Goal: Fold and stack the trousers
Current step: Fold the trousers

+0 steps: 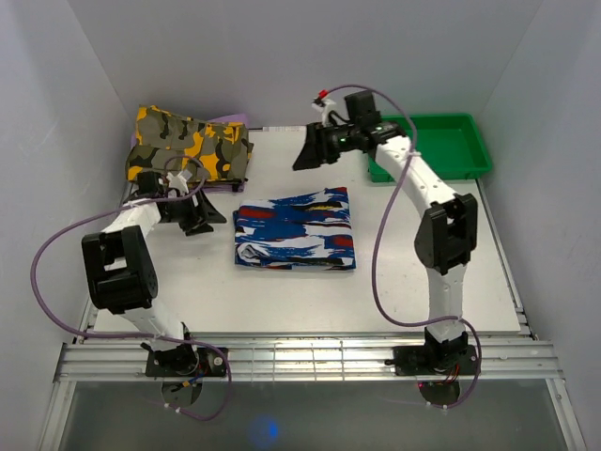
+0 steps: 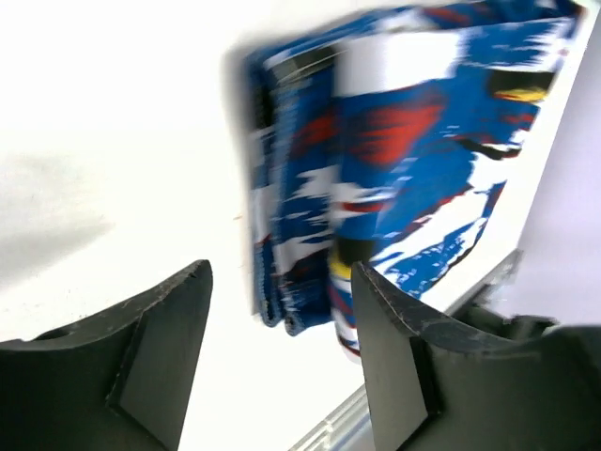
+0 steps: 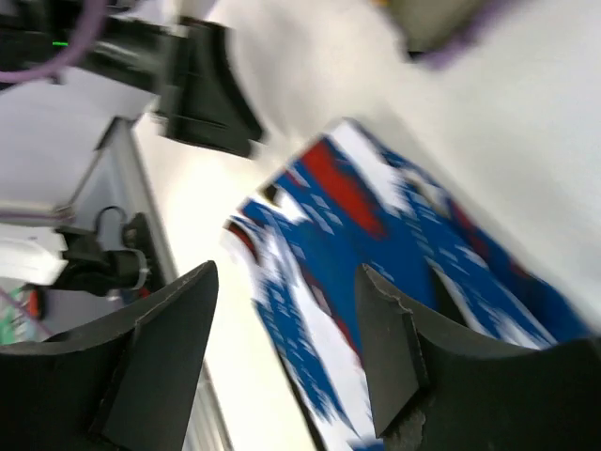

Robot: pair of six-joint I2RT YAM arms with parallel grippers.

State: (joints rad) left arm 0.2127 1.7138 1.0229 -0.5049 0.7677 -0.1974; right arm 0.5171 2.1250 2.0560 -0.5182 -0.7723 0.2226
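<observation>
Trousers (image 1: 295, 228) laid folded mid-table (image 1: 470, 282), left gripper (image 1: 208, 218) jaws spread, nothing held, right gripper (image 1: 300, 150) jaws parted, empty

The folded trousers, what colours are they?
The trousers are royal blue with white, red, black and yellow streaks, clearest in the top external view.

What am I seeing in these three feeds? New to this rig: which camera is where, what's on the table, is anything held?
Two robot arms are bolted at the table's near edge. The wide picture looks down from above and behind them; the other two come from cameras on each wrist, so the dark shapes at the bottom are that arm's own fingers. On the table lie the folded blue streaked trousers in the middle, a camouflage garment at the far left, and a green tray at the far right. The left gripper and the right gripper are both open and hold nothing.
</observation>
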